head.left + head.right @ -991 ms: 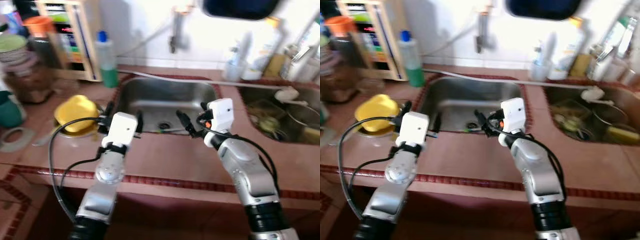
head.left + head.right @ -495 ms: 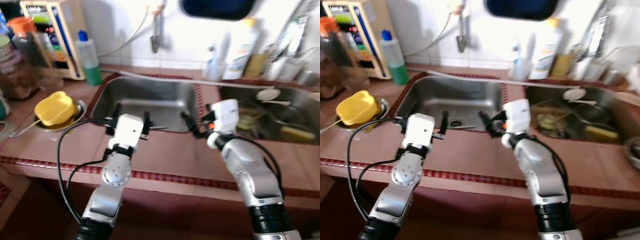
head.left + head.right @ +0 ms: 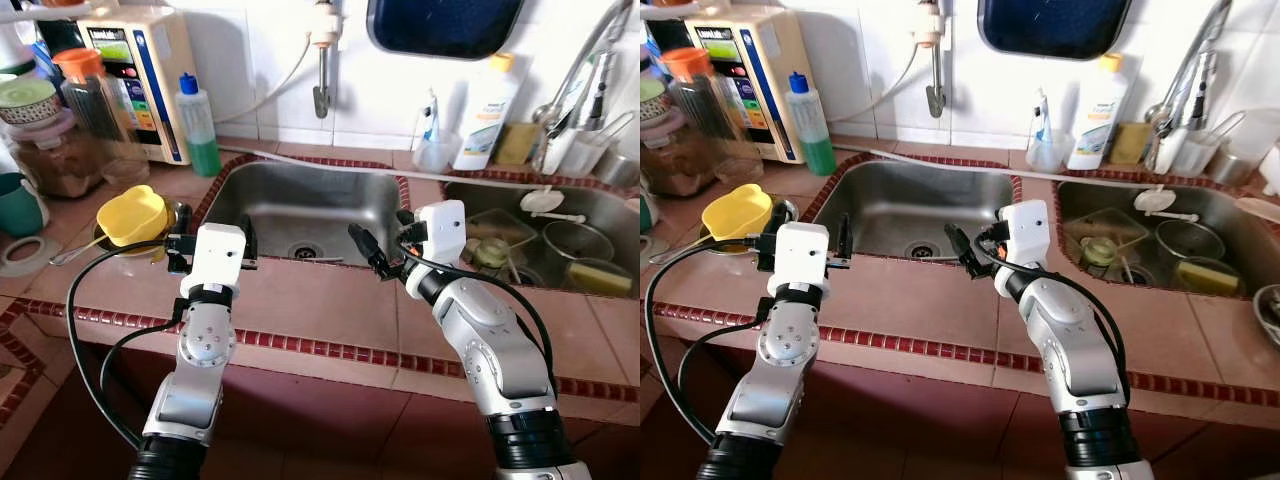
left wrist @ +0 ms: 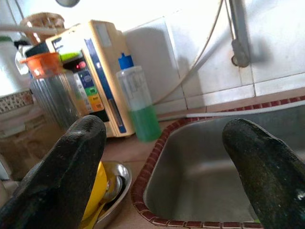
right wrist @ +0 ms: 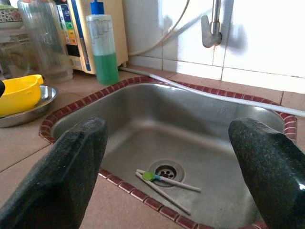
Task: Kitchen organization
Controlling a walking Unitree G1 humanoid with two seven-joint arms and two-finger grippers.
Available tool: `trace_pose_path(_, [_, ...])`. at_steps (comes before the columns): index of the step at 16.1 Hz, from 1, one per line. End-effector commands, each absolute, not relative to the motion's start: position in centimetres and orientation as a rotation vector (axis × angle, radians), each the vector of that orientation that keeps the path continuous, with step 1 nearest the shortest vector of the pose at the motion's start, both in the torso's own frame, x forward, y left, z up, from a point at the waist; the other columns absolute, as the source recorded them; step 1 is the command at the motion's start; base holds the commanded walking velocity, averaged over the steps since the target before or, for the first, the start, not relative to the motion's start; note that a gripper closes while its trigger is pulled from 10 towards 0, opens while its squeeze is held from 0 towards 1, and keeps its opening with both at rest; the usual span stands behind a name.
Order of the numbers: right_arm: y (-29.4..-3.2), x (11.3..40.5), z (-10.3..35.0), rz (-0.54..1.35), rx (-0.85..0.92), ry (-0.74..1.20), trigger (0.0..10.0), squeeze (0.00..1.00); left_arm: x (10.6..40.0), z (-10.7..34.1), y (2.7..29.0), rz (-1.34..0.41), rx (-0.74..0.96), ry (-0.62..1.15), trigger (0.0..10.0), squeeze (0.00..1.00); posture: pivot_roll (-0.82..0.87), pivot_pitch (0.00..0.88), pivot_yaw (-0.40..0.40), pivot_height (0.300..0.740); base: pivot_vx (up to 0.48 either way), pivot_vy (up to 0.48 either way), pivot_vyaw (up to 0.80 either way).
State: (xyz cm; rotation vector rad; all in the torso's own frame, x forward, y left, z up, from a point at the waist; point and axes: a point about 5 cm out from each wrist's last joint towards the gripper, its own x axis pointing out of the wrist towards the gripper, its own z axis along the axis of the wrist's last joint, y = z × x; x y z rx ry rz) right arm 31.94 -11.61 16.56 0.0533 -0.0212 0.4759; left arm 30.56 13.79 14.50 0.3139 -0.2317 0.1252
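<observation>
My two arms are held out over the tiled counter edge (image 3: 320,300), in front of a steel sink (image 3: 300,200). The left gripper (image 4: 164,133) is open and holds nothing; it faces the sink's left rim and a green soap bottle (image 4: 140,107). The right gripper (image 5: 169,138) is also open and holds nothing, and it looks into the basin. Two thin sticks with a green tip (image 5: 164,182) lie by the drain. A yellow bowl (image 3: 132,213) sits in a metal dish (image 5: 26,112) on the counter, left of the sink.
A beige water purifier (image 3: 140,80), jars (image 3: 55,150) and a teal mug (image 3: 18,205) crowd the back left. A second sink (image 3: 560,245) on the right holds dishes and a sponge. Bottles and a cup (image 3: 435,150) line the back ledge under the tap (image 3: 322,55).
The camera has moved and the picture has sharpened, with the scene shifting in view. Both arms keep the same pose before the sink, and both grippers are still open.
</observation>
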Motion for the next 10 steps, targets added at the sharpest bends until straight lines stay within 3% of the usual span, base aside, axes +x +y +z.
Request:
trace_pose_path(1, [-11.3,31.7,17.0,0.497,0.059,-0.03,10.0,0.0,30.8,14.8,13.9,0.141,0.308,-0.232,10.0,0.0,-0.04,0.006,0.015,0.74,0.0,0.0,0.0])
trace_pose_path(6, [-10.4,31.1,17.2,0.571,0.117,-0.021,10.0,0.0,31.6,13.3,16.7,0.257,0.357,-0.128,10.0,0.0,-0.04,0.013,0.023,0.74,0.0,0.0,0.0])
trace_pose_path(10, [-8.1,29.0,17.6,0.824,0.194,0.045,10.0,0.0,32.2,12.3,18.8,0.306,0.384,-0.063,10.0,0.0,-0.05,0.025,0.024,0.74,0.0,0.0,0.0])
